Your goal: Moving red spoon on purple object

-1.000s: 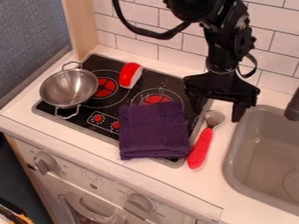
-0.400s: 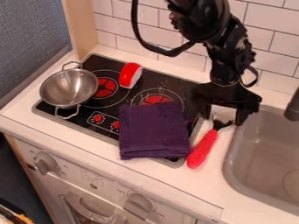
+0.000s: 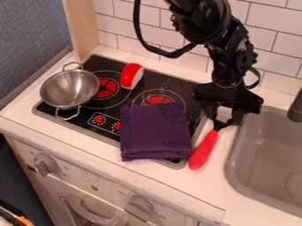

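Observation:
The gripper (image 3: 224,121) is low over the counter, between the stove's right edge and the sink. Its fingers have closed in on the metal head of the red spoon (image 3: 203,150), hiding most of that head. From there the ribbed red handle slants down and left along the counter, its lower end close beside the towel's corner. The purple object is a folded towel (image 3: 155,132), lying flat over the front right part of the stove.
A black toy stove (image 3: 84,124) bears a metal pot (image 3: 69,89) at its left and a red and white toy piece (image 3: 131,76) at its back. The grey sink (image 3: 232,165) is at the right; a tiled wall stands behind.
The gripper has come down onto the spoon's head, and its fingers have drawn together around it. The spoon has shifted slightly. Towel, pot and toy piece are where they were.

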Available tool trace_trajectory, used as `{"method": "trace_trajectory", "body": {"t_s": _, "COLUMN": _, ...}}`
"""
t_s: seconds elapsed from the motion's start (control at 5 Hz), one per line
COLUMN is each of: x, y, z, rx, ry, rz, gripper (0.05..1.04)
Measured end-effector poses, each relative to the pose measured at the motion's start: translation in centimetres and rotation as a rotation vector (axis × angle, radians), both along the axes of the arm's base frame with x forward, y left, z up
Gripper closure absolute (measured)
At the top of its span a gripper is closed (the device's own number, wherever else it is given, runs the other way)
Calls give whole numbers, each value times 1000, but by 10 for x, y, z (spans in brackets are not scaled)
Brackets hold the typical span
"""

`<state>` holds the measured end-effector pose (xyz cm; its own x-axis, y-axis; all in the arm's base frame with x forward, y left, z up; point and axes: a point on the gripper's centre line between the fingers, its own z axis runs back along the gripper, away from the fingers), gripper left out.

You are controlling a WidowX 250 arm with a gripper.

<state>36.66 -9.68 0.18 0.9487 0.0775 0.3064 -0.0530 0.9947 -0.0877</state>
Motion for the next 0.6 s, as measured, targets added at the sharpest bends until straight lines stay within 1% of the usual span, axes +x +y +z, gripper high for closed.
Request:
{"method": "trace_trajectory", "body": {"t_s": 0.2, "x": -1, "y": 1, "z": 0, "rx": 3, "ry": -1, "rz": -9, "gripper": 512}}
{"method": "trace_trajectory", "body": {"t_s": 0.6, "x": 3, "y": 9, "z": 6, "rx": 28, "ry": 22, "rz": -30, "gripper": 512}}
